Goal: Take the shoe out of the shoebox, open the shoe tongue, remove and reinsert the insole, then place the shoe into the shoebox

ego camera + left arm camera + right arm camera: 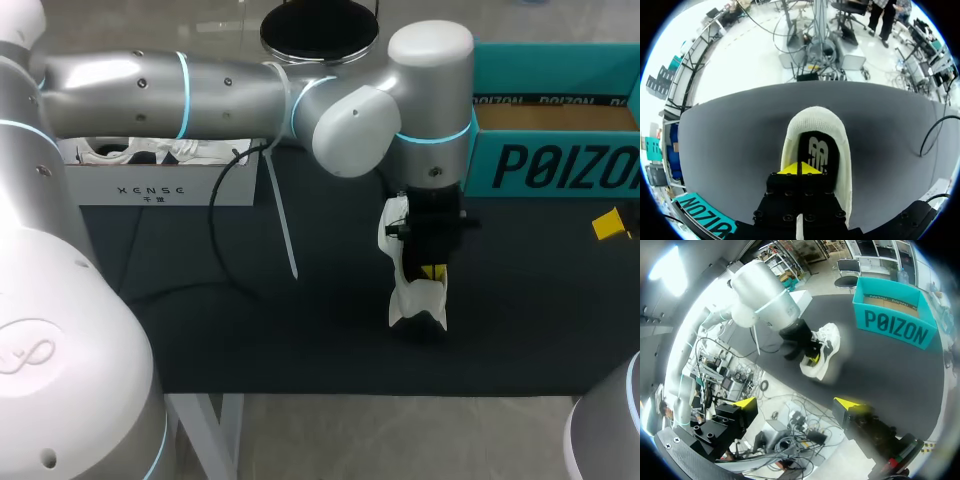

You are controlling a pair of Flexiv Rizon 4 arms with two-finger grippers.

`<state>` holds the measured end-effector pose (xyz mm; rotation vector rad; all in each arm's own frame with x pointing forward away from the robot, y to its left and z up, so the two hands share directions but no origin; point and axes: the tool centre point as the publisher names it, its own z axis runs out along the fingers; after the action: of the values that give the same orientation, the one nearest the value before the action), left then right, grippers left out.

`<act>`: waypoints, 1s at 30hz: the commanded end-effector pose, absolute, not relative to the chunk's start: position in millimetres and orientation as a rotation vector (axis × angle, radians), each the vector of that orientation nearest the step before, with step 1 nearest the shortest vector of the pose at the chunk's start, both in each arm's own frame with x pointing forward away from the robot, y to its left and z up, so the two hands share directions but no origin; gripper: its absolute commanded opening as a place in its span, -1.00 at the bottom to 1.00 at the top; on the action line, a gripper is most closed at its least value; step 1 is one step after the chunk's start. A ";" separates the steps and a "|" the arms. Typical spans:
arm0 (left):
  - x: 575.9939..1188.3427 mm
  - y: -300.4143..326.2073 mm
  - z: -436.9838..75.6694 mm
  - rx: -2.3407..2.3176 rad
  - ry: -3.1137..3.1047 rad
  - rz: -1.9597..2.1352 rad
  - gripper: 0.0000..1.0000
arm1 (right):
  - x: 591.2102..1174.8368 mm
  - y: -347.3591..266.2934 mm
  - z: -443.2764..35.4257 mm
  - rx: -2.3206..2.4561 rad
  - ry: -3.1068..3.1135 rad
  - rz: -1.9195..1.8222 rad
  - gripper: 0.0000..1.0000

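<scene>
While clamped in the left tool (pixel 800 169), a white sneaker (pixel 415 300) is held toe-down over the black counter (pixel 300 330) at centre frame; the right tool (pixel 797 406) is seen with fingers apart.

A robotics lab: my silver left arm (pixel 150 85) over a black-topped table (pixel 250 340), a loose cable (pixel 211 215) trailing across it.

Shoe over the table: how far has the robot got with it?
Done: the shoe is out, held just over the table. In hand: the left gripper is down in its opening, over the insole, which lies inside; whether it has been out yet cannot be told. Left: putting the shoe into the teal box, which looks empty. The right gripper hangs apart, open.
</scene>
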<state>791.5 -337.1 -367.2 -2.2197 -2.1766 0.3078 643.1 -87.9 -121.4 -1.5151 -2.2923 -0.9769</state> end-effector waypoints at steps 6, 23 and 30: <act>775.3 -340.3 -399.8 -2.211 -2.151 0.346 -1.00 | 636.1 -88.3 -123.7 -1.525 -2.293 -0.990 1.00; 803.4 -340.3 -385.5 -2.206 -2.252 0.239 -1.00 | 636.1 -88.3 -123.7 -1.525 -2.293 -0.990 1.00; 816.7 -335.5 -367.2 -2.249 -2.288 0.174 -1.00 | 636.1 -88.3 -123.7 -1.525 -2.293 -0.990 1.00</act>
<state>820.1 -342.0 -376.1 -2.2375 -2.2757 0.2027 643.1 -87.9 -121.3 -1.5153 -2.2922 -0.9769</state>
